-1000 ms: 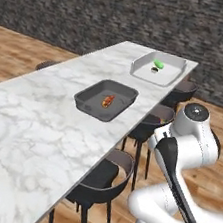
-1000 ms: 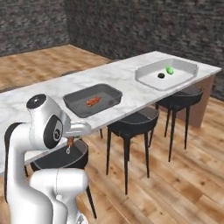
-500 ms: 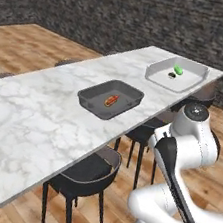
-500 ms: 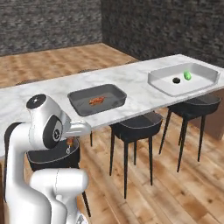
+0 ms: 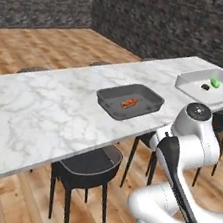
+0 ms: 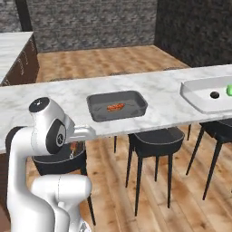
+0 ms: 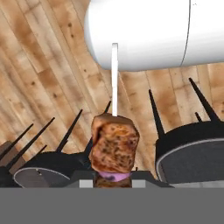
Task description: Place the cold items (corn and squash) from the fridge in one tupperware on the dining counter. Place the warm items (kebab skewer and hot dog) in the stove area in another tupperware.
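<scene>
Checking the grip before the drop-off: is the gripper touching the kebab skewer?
Touching. In the hand view the kebab skewer hangs down from between the fingertips of the gripper, which is shut on its upper end.

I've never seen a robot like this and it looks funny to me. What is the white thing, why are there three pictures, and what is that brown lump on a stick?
The white thing is a robot arm on a base that can drive. Two cameras ride behind it, left and right, showing the same kitchen from two sides. The third sits on its hand, looking along the gripper.

On the long marbled dining counter sits a dark grey tub with a small red-orange hot dog inside. Farther along is a white tub holding something green and something dark. Black stools stand underneath.

The brown lump is a kebab skewer. The gripper is shut on it, low beside the counter.
</scene>
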Motion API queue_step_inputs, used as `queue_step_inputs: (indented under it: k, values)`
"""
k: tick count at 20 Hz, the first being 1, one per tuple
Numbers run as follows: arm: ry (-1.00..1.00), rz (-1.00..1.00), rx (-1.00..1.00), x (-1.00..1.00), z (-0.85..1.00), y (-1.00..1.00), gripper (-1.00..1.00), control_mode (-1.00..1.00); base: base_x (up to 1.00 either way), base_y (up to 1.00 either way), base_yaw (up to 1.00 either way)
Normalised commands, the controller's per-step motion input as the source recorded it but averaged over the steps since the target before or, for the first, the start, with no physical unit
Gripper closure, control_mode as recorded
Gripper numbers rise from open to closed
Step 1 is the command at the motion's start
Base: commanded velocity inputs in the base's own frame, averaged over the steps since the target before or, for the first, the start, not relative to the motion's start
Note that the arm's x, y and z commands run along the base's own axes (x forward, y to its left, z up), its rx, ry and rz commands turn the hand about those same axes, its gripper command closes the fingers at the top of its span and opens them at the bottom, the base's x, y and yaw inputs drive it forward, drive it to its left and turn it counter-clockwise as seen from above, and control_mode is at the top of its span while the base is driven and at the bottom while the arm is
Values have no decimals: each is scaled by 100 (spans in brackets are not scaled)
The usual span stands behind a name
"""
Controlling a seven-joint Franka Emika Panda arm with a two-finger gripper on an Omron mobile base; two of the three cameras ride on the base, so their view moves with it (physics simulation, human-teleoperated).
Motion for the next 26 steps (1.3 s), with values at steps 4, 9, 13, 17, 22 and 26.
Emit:
queue_step_inputs:
  k: [4,9,13,17,22,26]
  values:
    - [0,0,0,0,0,0,100,100,49,-17,38]
    - [0,0,0,0,0,0,100,100,55,-27,34]
    - [0,0,0,0,0,0,100,100,49,-48,31]
    - [0,0,0,0,0,0,100,100,39,-60,31]
    - [0,0,0,0,0,0,100,100,41,-42,30]
    - [0,0,0,0,0,0,100,100,33,-31,27]
